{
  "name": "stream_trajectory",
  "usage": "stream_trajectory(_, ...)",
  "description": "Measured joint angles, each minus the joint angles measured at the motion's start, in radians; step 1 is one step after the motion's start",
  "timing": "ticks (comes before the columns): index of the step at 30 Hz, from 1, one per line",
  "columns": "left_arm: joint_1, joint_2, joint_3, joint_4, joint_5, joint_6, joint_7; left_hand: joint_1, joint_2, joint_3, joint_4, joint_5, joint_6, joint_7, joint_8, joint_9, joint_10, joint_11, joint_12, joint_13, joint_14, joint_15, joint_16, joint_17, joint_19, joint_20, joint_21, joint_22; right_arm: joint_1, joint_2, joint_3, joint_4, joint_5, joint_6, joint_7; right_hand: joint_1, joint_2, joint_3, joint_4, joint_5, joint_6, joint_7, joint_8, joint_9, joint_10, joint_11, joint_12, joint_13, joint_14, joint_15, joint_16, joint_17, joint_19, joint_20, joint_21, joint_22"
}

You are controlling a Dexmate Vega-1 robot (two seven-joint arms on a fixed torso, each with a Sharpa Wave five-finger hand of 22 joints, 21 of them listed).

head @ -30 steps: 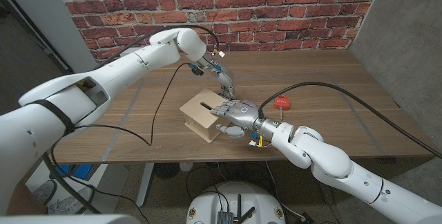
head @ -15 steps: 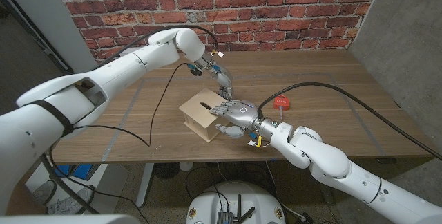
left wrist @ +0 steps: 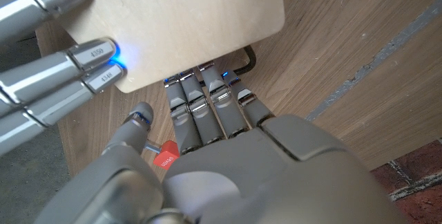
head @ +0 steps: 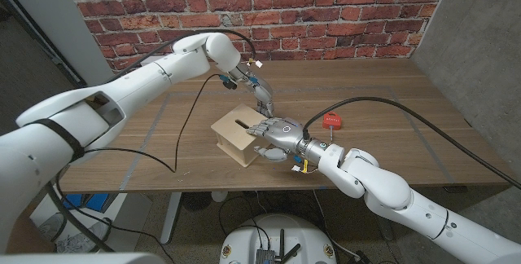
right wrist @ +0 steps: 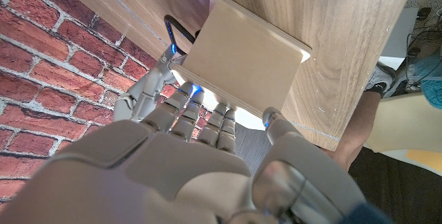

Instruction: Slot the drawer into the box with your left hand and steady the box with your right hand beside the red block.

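Observation:
The pale plywood box (head: 240, 139) stands near the table's front edge, with a slot in its top. My right hand (head: 278, 136) grips its right end, fingers over the top panel (right wrist: 245, 61) and thumb (right wrist: 276, 124) on the side nearer me. My left hand (head: 263, 98) reaches down to the box's far end with its fingers (left wrist: 207, 106) curled around a black loop (left wrist: 246, 59). I cannot tell the drawer apart from the box. The red block (head: 332, 121) lies on the table to the right of my right hand, also seen as red block (left wrist: 164, 156).
A black cable (head: 186, 134) hangs from my left arm and trails over the table left of the box. The brick wall stands behind the table's far edge. A grey line (head: 151, 129) marks the tabletop to the left.

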Motion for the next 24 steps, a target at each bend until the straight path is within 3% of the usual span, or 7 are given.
stream_trajectory(15,0.009,0.012,-0.007,-0.026,0.000,0.018,-0.004,-0.008,-0.008,0.013,0.004,0.000,0.000,-0.001,0.000,0.000,0.000,0.000,-0.004,0.000,0.005,-0.002,-0.001,0.001,-0.005,-0.005,0.000,0.000,0.003,-0.003,0.000,0.001,0.000,0.003,-0.002,0.000,0.000,0.000,0.000,0.000,0.000,0.000,0.000,0.000,0.004,0.004,0.000,-0.001,0.000,0.000,0.004,0.003,0.000,0.000,0.000,0.000)
stream_trajectory(24,0.016,0.017,-0.012,-0.040,0.012,0.020,0.011,-0.011,-0.005,0.024,-0.007,0.000,-0.031,0.002,-0.008,0.000,-0.033,0.007,-0.015,0.002,-0.004,0.001,-0.003,0.004,-0.011,0.000,0.000,0.000,-0.003,-0.006,0.000,-0.002,-0.011,0.002,-0.010,0.008,0.000,-0.004,-0.004,0.000,0.000,0.000,0.000,0.000,0.004,0.004,0.004,0.000,0.000,0.000,0.004,0.004,0.004,-0.004,0.000,0.000)
